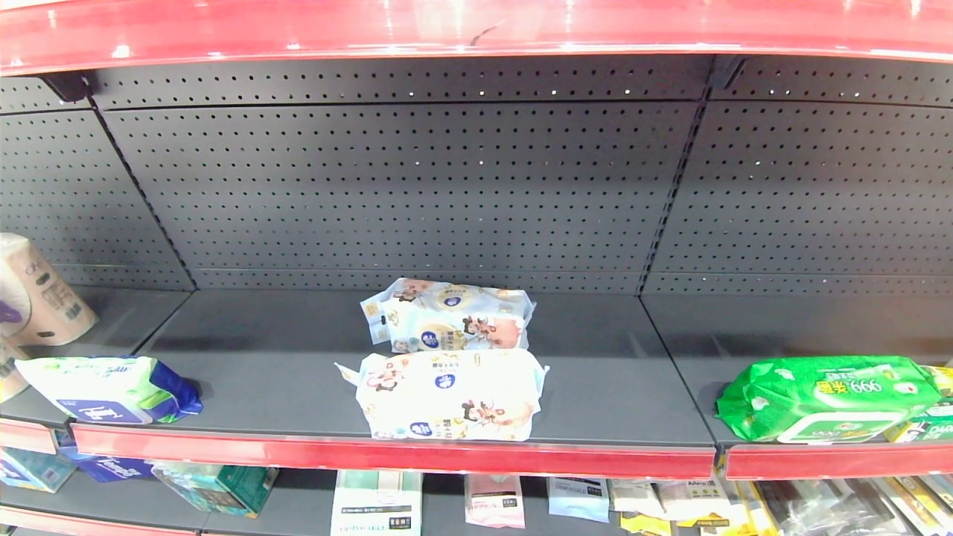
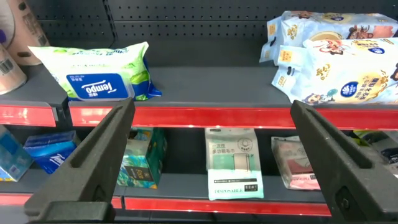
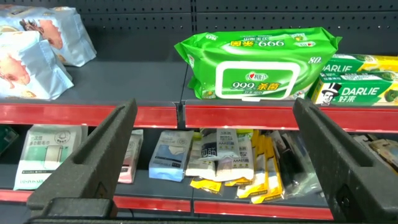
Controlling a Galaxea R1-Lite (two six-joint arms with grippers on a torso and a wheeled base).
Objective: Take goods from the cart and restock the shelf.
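Observation:
Two pale cartoon-print tissue packs lie on the grey shelf (image 1: 298,372), one at the front edge (image 1: 449,394) and one behind it (image 1: 447,315). The left wrist view has them as the front pack (image 2: 348,71) and the rear pack (image 2: 323,28). My left gripper (image 2: 211,158) hangs open in front of the shelf's red edge, below and left of the packs, holding nothing. My right gripper (image 3: 214,158) is open too, empty, in front of the lower shelf beneath a green wipes pack (image 3: 258,59).
A white-blue-green tissue pack (image 1: 112,387) and a paper roll pack (image 1: 37,298) sit at the shelf's left. The green wipes pack (image 1: 826,398) and green boxes (image 3: 357,87) sit at the right. Several small packets (image 1: 376,502) fill the lower shelf. Another red-edged shelf (image 1: 476,30) hangs above.

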